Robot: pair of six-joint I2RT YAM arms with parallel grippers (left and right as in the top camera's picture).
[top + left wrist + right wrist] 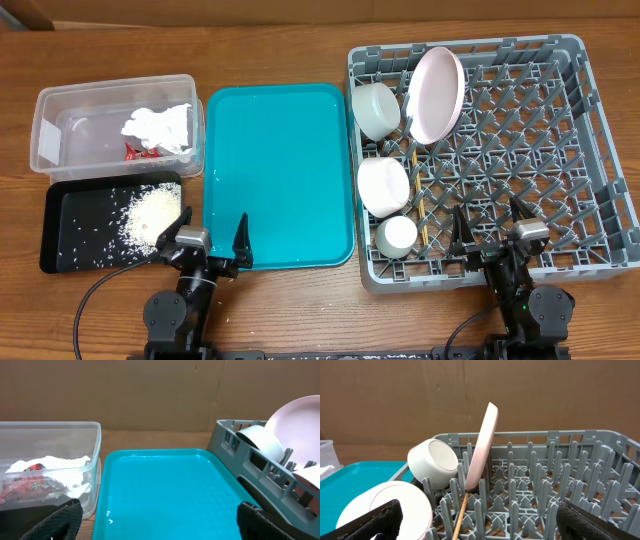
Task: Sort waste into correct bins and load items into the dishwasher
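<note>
A crumpled napkin [160, 125] and a red wrapper [138, 152] lie in the clear tub [40, 130]. Rice [155, 215] is spread in the black tray [47, 240]. The grey rack [600, 130] holds a plate [437, 95] on edge, a grey bowl [376, 110], a white bowl [384, 186], a cup [396, 236] and chopsticks [418, 190]. My left gripper [215, 228] is open at the teal tray's near edge, holding nothing. My right gripper [490, 222] is open over the rack's near side, also with nothing in it.
The teal tray [275, 175] lies bare between the two bins and the rack. In the right wrist view, upright pegs [535, 480] fill the rack floor ahead, with the plate [485, 442] and a chopstick [461, 515] to the left.
</note>
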